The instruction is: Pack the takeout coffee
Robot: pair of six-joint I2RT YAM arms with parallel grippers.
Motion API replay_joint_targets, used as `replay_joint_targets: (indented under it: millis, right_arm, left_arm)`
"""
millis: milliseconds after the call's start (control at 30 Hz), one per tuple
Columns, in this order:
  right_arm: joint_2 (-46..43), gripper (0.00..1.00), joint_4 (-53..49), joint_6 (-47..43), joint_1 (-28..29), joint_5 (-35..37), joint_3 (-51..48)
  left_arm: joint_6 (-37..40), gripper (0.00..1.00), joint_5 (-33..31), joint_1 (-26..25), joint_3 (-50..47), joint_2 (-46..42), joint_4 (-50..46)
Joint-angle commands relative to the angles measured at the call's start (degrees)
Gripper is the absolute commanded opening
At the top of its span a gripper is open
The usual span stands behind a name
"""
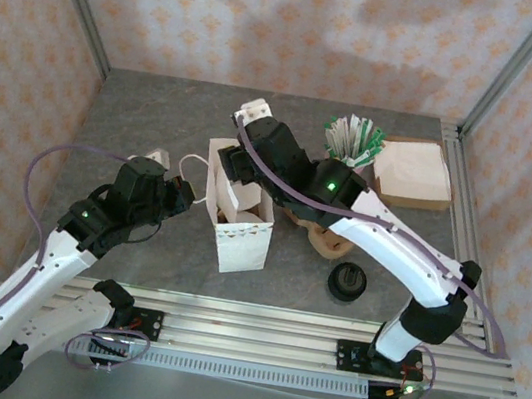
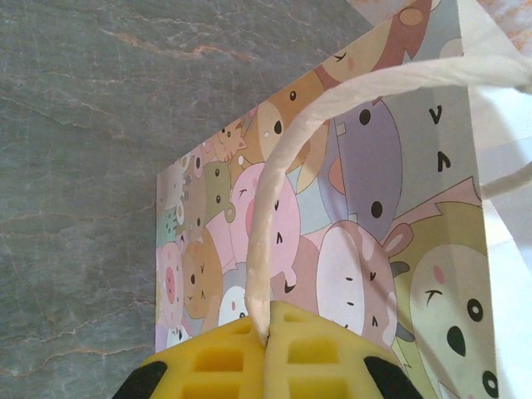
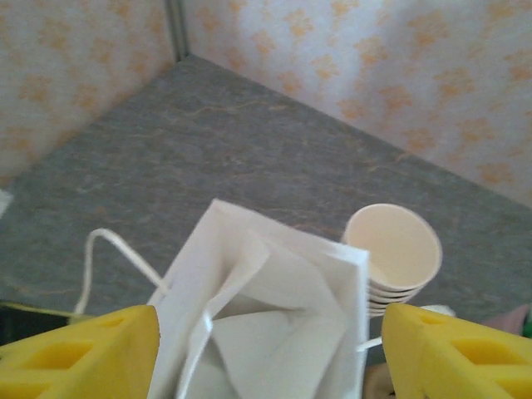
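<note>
My L gripper (image 2: 268, 334) is pinched shut on the white handle (image 2: 264, 208), steadying the paper bag (image 3: 274, 316) mid-table. R gripper (image 3: 270, 345) hangs over the bag's mouth w/ jaws wide, nothing in them. Takeout coffee is hidden – I'd judge it's down inside under the folds, so packing looks near done. Left to do: back R arm out, let go of handle. Grey stone-look table (image 1: 157, 122), orange-patterned walls (image 1: 274, 19) – spare cups (image 3: 395, 249) just right of the bag

The far left tabletop (image 1: 147, 120) is free; the right arm (image 1: 390, 245) hangs over the open paper bag (image 1: 243, 247), blocking its mouth
</note>
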Motion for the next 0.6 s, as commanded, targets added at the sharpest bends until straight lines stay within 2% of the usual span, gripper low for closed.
replay_joint_targets:
  millis: [0,100,167,333,433,567]
  right_arm:
    - [3.5,0.68,-3.4,4.6,-0.3,-3.0,1.6]
    - [6.1,0.53,-6.7,6.2,-0.2,-2.9,3.0]
    - [6.6,0.51,-8.1,7.2,-0.2,-3.9,2.9]
    - [6.2,0.55,-9.5,7.7,0.8,-5.2,2.0]
    - [5.1,0.54,-9.9,7.6,1.3,-2.4,3.2]
    - [0.6,0.67,-3.3,5.6,1.4,-1.9,1.4]
  left_arm:
    - [0.4,0.00,-0.8,-0.4,0.1,0.1,0.2]
    - [0.4,0.00,-0.9,-0.4,0.0,0.1,0.1]
    - [0.4,0.00,-0.9,-0.4,-0.1,0.1,0.1]
    - [0.7,0.00,-1.1,-0.4,0.2,0.1,-0.2]
    - [0.7,0.00,-1.1,-0.4,0.1,0.2,-0.2]
    - [0.7,0.00,-1.1,-0.4,-0.1,0.3,0.1]
